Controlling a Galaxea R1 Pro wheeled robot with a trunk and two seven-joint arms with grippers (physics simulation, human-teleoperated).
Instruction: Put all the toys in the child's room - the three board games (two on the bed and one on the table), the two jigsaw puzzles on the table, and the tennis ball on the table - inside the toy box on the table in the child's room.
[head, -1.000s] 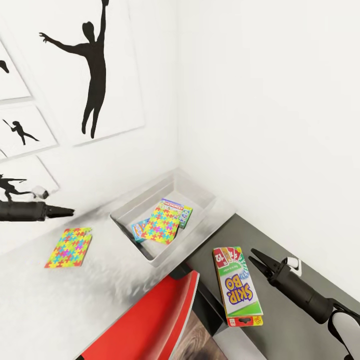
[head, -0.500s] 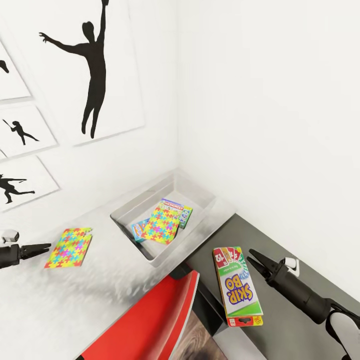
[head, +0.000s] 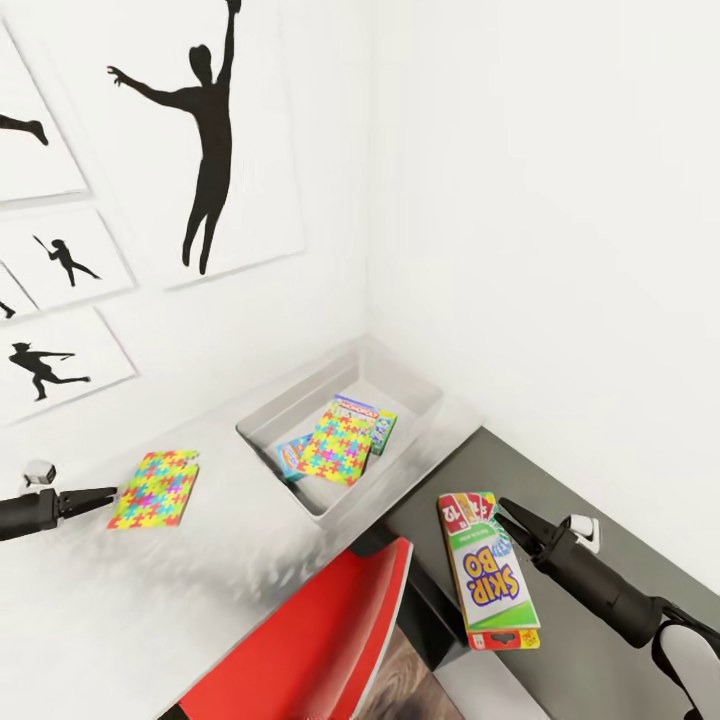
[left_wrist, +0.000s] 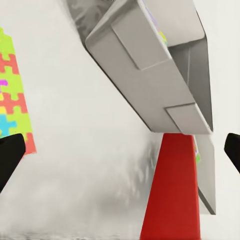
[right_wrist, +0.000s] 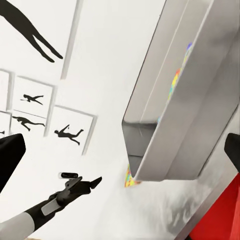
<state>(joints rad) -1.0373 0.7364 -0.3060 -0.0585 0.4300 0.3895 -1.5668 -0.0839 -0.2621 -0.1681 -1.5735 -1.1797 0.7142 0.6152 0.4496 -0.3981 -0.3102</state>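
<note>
The light-grey toy box (head: 268, 424) stands on the table (head: 150, 600) in the corner. It holds a jigsaw puzzle (head: 338, 446), the Monopoly board game (head: 362, 409) and a small blue board game (head: 291, 456). A second jigsaw puzzle (head: 155, 489) lies flat on the table, with my open left gripper (head: 108, 494) just beside its near edge. The SKIP-BO board game (head: 490, 575) lies on a dark grey surface (head: 590, 660) beside the table. My open right gripper (head: 508, 520) has its tips at that box's edge. The tennis ball is out of view.
A red chair back (head: 320, 640) rises at the table's front edge, between my arms. White walls close in behind and to the right of the toy box. Black silhouette pictures (head: 205, 150) hang on the left wall.
The head view has shifted a little. My left gripper dropped from near the wall to table height beside the loose puzzle. The right gripper's tips now overlap the SKIP-BO box's edge.
</note>
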